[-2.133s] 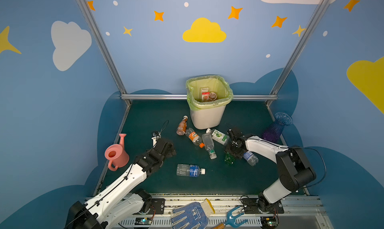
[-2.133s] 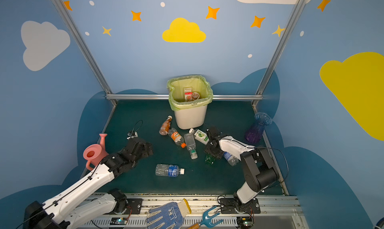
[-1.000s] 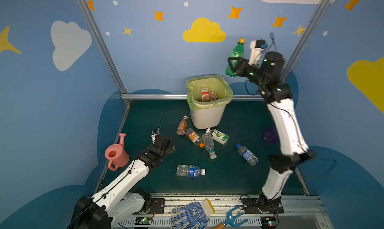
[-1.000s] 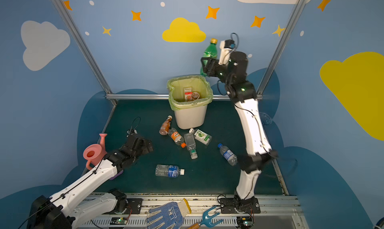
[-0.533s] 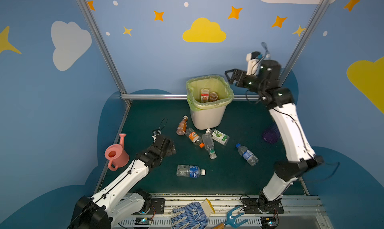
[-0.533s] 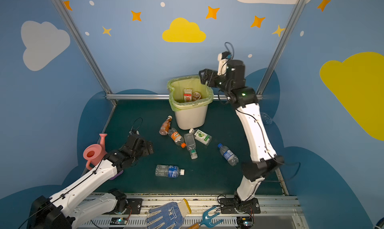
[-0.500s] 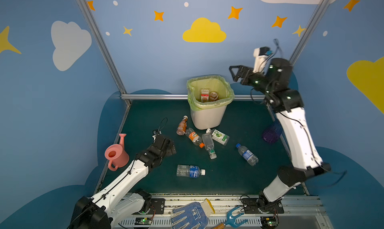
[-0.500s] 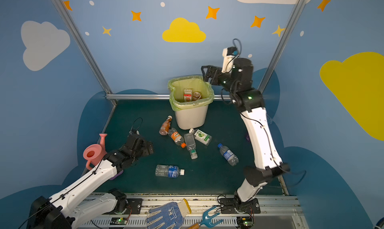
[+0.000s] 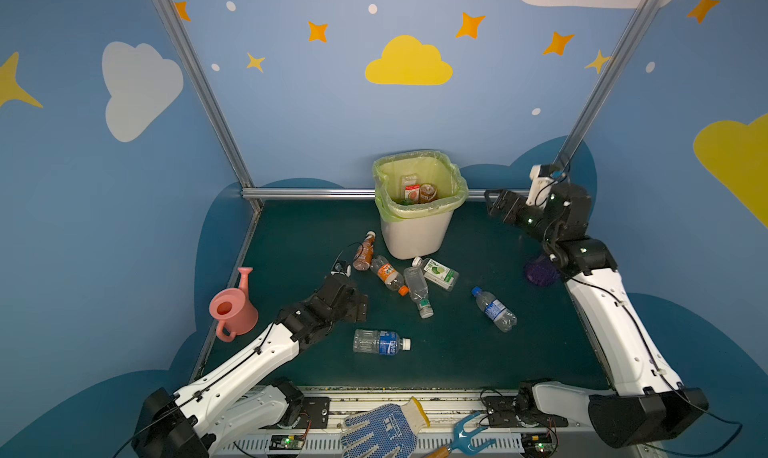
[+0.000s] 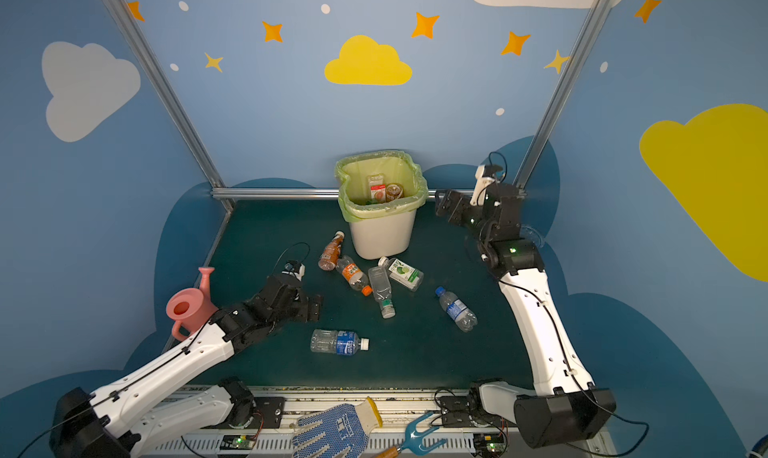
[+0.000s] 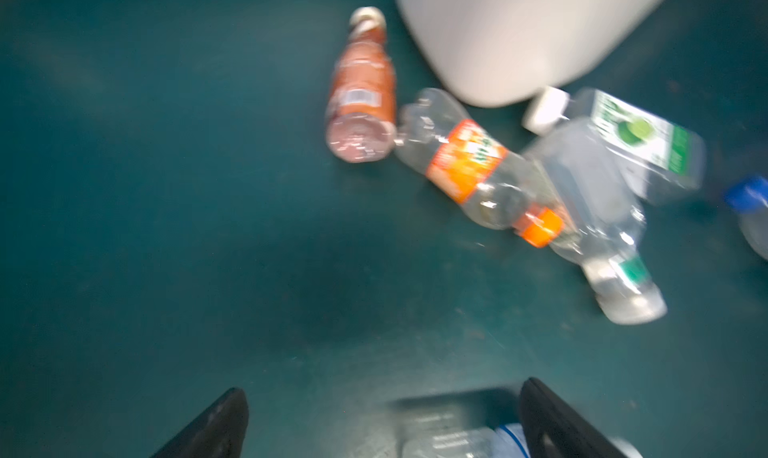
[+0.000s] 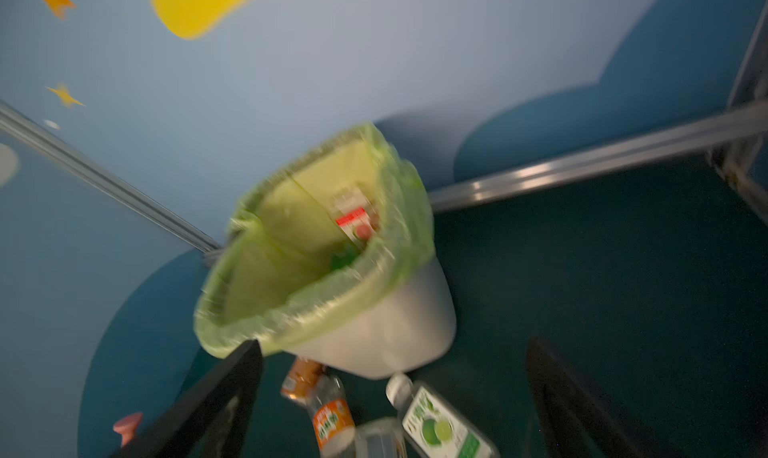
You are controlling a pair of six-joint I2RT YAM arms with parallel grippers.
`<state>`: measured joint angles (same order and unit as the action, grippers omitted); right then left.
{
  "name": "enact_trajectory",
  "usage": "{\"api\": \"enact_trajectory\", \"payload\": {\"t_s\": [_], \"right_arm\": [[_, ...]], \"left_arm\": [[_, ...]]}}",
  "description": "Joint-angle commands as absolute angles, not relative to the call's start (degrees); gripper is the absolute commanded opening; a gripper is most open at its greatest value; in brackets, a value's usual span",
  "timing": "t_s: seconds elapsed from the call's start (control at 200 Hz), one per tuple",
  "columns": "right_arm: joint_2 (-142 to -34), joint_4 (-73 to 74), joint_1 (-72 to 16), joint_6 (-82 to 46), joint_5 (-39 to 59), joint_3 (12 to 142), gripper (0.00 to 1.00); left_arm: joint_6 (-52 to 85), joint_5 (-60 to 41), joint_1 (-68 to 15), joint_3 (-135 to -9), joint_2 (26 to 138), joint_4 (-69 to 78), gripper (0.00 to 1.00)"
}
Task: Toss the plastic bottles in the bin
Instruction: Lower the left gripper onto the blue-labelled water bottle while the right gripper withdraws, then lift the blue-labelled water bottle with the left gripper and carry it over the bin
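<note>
The white bin [image 9: 415, 237] with a yellow-green bag stands at the back of the green floor and holds several bottles [image 9: 417, 192]. Several more plastic bottles lie in front of it: a brown one [image 9: 363, 252], an orange-labelled one [image 9: 388, 273], a clear one [image 9: 417, 291], a green-labelled one [image 9: 439, 273], a blue-capped one [image 9: 494, 310] and a blue-labelled one [image 9: 380, 342]. My left gripper [image 9: 359, 306] [image 11: 383, 389] hangs open and empty just above the blue-labelled bottle [image 11: 457, 439]. My right gripper [image 9: 492, 202] [image 12: 392, 347] is open and empty, raised to the right of the bin [image 12: 374, 335].
A pink watering can [image 9: 230, 310] stands at the left edge. A purple vase [image 9: 540, 271] sits behind my right arm. A dotted glove [image 9: 382, 431] and a blue hand fork [image 9: 465, 439] lie on the front rail. Metal frame bars run along the back.
My right gripper opened and let go of the green bottle above the bin, then dropped lower and drew back to the right. The left gripper shifted slightly.
</note>
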<state>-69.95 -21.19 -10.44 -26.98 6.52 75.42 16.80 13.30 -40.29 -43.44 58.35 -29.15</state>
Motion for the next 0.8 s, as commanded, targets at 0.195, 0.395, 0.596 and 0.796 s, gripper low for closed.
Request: {"api": "enact_trajectory", "payload": {"t_s": [0.195, 0.395, 0.596, 0.796], "right_arm": [[-54.02, -22.86, -2.7, -34.31, 7.12, 53.28, 0.98], [-46.49, -23.78, 4.97, -36.72, 10.6, 45.11, 0.98], [-44.91, -23.65, 9.93, -37.53, 14.62, 41.98, 0.98], [-45.42, -22.75, 13.09, -37.6, 17.37, 40.48, 0.98]], "left_arm": [[-4.72, 9.7, -50.92, -51.63, 68.56, -40.27, 1.0], [-12.84, 6.02, -54.02, -54.81, 74.96, -44.75, 1.0], [-17.91, 1.7, -55.17, -58.3, 82.03, -46.03, 0.99], [-20.51, 0.5, -57.15, -60.55, 89.99, -47.91, 0.95]]}}
